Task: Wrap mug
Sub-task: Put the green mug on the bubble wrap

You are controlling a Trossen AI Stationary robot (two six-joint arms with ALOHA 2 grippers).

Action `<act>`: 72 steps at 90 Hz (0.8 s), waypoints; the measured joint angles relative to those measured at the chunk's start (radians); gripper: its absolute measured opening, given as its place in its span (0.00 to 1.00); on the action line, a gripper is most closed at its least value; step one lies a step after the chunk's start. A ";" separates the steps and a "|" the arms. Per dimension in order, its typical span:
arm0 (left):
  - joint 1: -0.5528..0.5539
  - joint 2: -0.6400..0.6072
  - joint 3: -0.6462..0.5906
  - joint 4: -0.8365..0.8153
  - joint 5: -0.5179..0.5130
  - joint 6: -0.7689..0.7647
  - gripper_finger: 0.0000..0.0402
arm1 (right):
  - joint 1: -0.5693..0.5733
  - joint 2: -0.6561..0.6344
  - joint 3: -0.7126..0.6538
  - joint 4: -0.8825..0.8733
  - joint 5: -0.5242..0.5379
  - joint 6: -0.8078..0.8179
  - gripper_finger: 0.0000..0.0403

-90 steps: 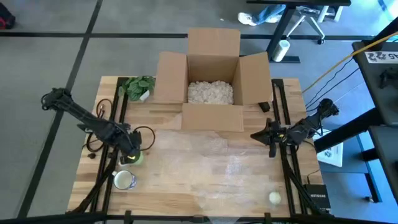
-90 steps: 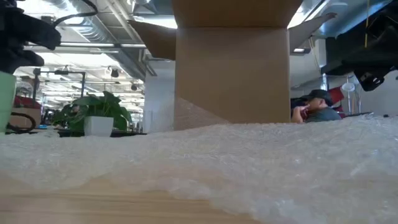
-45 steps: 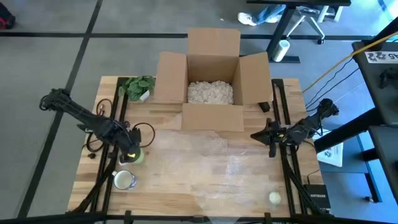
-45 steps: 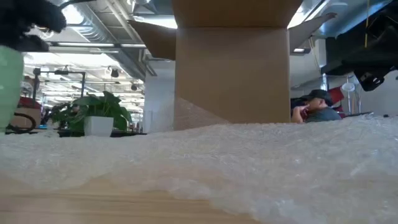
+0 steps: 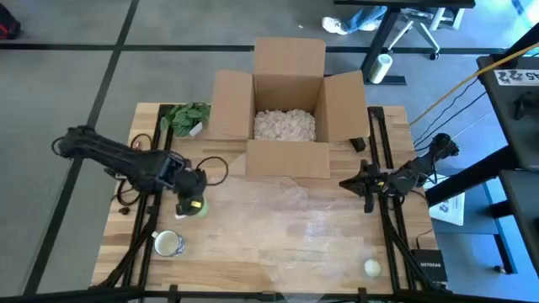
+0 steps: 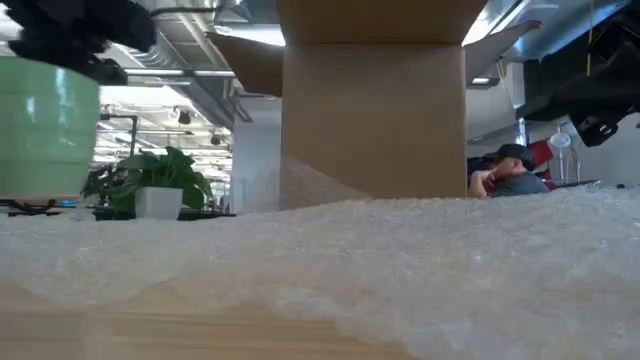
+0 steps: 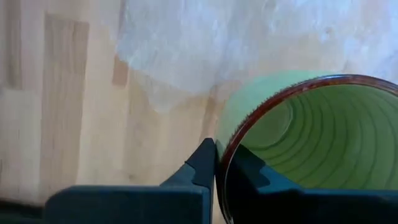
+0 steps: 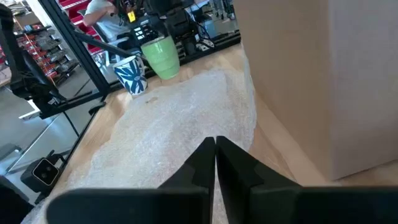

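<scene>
Since the earlier frame, we see the left gripper [image 5: 193, 199] has carried the green mug [image 5: 197, 207] rightward, from the left edge of the table [image 5: 244, 265] toward the sheet of bubble wrap [image 5: 303, 223]. In the low view the mug [image 6: 48, 125] now fills more of the upper left of the frame. From the left wrist view, we find the jaws closed on the mug's rim [image 7: 298, 134], one finger inside and one outside, with the wrap's corner just beyond. In the high view the mug sits left of centre, at the wrap's left edge; we cannot tell whether it touches the table. A second mug, white with a blue leaf pattern [image 5: 168, 243], stands lower left of it. The right gripper [image 5: 365, 186] waits at the right of the frame beside the cardboard box [image 5: 286, 101], its fingers [image 8: 202, 165] pressed together on nothing. A small potted plant [image 5: 187, 117] sits at the upper left.
</scene>
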 joint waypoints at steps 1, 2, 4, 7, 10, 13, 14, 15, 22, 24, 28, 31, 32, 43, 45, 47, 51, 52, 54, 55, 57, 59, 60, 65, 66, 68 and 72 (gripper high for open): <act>0.004 0.007 0.004 0.001 0.002 0.004 0.00 | 0.000 0.000 0.000 0.000 0.000 0.000 0.00; 0.009 0.014 0.008 0.001 0.003 0.009 0.00 | 0.000 0.000 0.000 0.000 0.000 0.000 0.00; 0.019 0.027 0.015 0.004 0.005 0.021 0.00 | 0.000 0.000 0.000 0.000 0.000 0.000 0.00; 0.033 0.047 0.029 0.008 0.013 0.037 0.00 | 0.000 0.000 0.000 0.000 0.000 0.000 0.00; 0.046 0.066 0.045 0.021 0.023 0.052 0.00 | 0.000 0.000 0.000 0.000 0.000 0.000 0.00; 0.060 0.085 0.063 0.037 0.030 0.060 0.00 | 0.000 0.000 0.000 0.000 0.000 0.000 0.00; 0.064 0.091 0.070 0.044 0.031 0.064 0.00 | 0.000 0.000 0.000 0.000 0.000 0.000 0.00; 0.069 0.098 0.076 0.051 0.031 0.069 0.00 | 0.000 0.000 0.000 0.000 0.000 0.000 0.00; 0.097 0.139 0.117 0.073 0.033 0.084 0.00 | 0.000 0.000 0.000 0.000 0.000 0.000 0.00; 0.105 0.151 0.128 0.078 0.033 0.091 0.00 | 0.000 0.000 0.000 0.000 0.000 0.000 0.00; 0.119 0.174 0.151 0.090 0.033 0.103 0.00 | 0.000 0.000 0.000 0.000 0.000 0.000 0.00; 0.130 0.192 0.171 0.100 0.033 0.111 0.00 | 0.000 0.000 0.000 0.000 0.000 0.000 0.00; 0.134 0.198 0.178 0.102 0.033 0.115 0.00 | 0.000 0.000 0.000 0.000 0.000 0.000 0.00; 0.163 0.262 0.239 0.098 0.052 0.147 0.00 | 0.000 0.000 0.000 0.000 0.006 0.001 0.00; 0.166 0.276 0.251 0.099 0.059 0.150 0.00 | 0.000 0.000 0.000 0.000 0.006 0.001 0.00; 0.168 0.288 0.262 0.107 0.063 0.151 0.00 | 0.000 0.000 0.000 0.001 0.006 0.002 0.00; 0.168 0.311 0.286 0.121 0.067 0.153 0.00 | 0.000 0.000 0.000 0.003 0.007 0.003 0.00; 0.167 0.317 0.292 0.123 0.069 0.153 0.00 | 0.000 0.000 0.000 0.003 0.006 0.003 0.00; 0.163 0.328 0.304 0.126 0.074 0.152 0.00 | 0.000 0.000 0.000 0.003 0.005 0.003 0.00; 0.161 0.334 0.311 0.126 0.077 0.152 0.00 | 0.000 0.000 0.000 0.003 0.003 0.003 0.00; 0.156 0.347 0.324 0.124 0.081 0.151 0.00 | 0.000 0.000 0.000 0.004 -0.002 0.003 0.00; 0.150 0.358 0.337 0.121 0.086 0.151 0.00 | 0.000 0.000 0.000 0.005 -0.006 0.003 0.00; 0.147 0.364 0.344 0.120 0.089 0.149 0.00 | 0.000 0.000 0.000 0.005 -0.008 0.004 0.00; 0.127 0.395 0.378 0.118 0.100 0.147 0.00 | 0.000 0.000 -0.001 0.008 -0.019 0.028 0.00; 0.122 0.401 0.385 0.119 0.101 0.144 0.00 | 0.000 0.000 -0.001 0.009 -0.020 0.034 0.00; 0.112 0.414 0.400 0.120 0.101 0.137 0.00 | 0.000 0.000 -0.001 0.010 -0.024 0.044 0.00; 0.090 0.437 0.431 0.119 0.101 0.126 0.00 | 0.000 0.000 -0.001 0.012 -0.035 0.054 0.00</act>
